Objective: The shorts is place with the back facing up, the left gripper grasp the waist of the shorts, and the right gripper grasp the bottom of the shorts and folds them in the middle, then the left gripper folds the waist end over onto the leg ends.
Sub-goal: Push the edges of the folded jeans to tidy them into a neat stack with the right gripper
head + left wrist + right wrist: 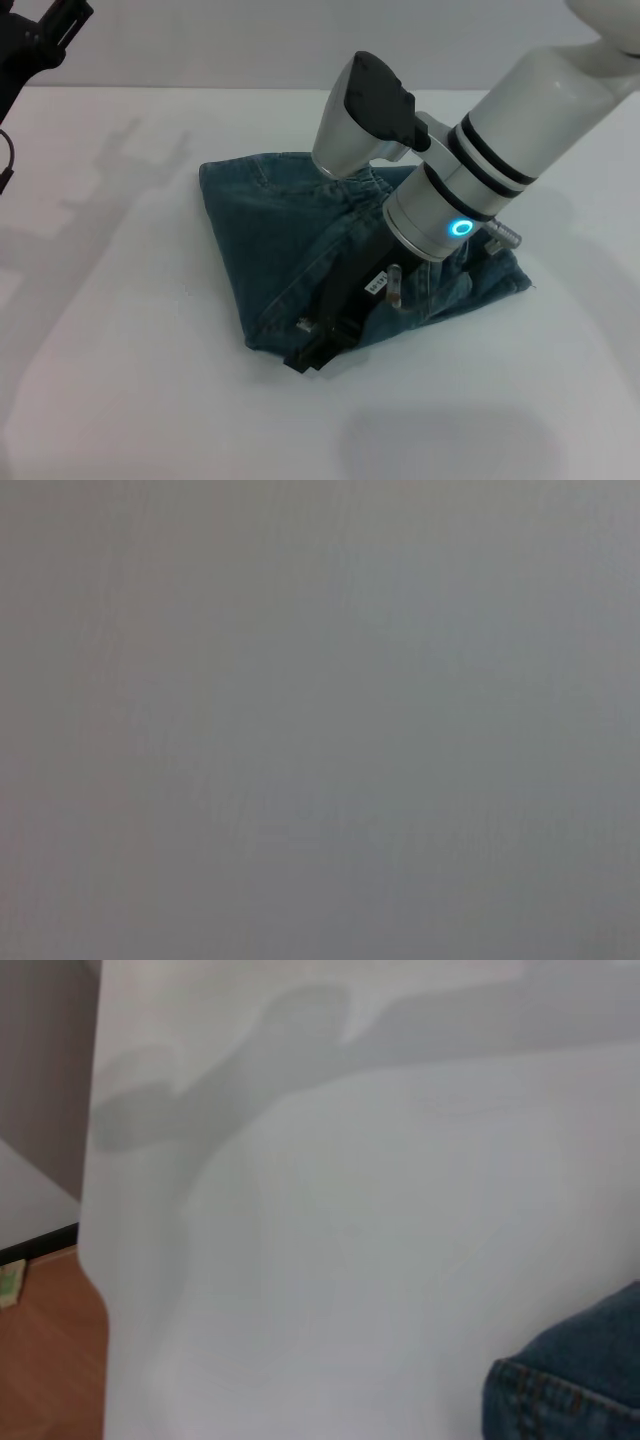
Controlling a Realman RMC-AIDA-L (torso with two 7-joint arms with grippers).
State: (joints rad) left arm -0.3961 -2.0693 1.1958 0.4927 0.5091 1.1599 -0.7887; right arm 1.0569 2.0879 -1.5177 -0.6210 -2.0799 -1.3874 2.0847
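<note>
1. While the shorts (300, 240) lie bunched at frame centre on the table (120, 400), the right gripper (325, 340) hovers over their lower edge; finger state cannot be told.
2. Left gripper (45, 35) is parked upper left, finger state likewise unclear.
3. Advice: lower to the denim's edge, then close on it.

— What do we have around the work?

— We see a white table (140, 380), plain and matte, filling most of the head view, with soft grey shadows (120, 190) lying across its far left part.

— And behind it?

— A pale grey wall (220, 40) meets the table's far edge.

— Anything lower down?

— In the right wrist view we see the table (330, 1260) end at a side edge, and beyond it a wooden floor (45, 1360) in a warm brown, a dark skirting strip (35, 1243) where floor meets wall, and a small greenish object (10, 1282) at the frame's edge. We cannot tell what it is.

— The left wrist view?

— Only a flat grey field.
</note>
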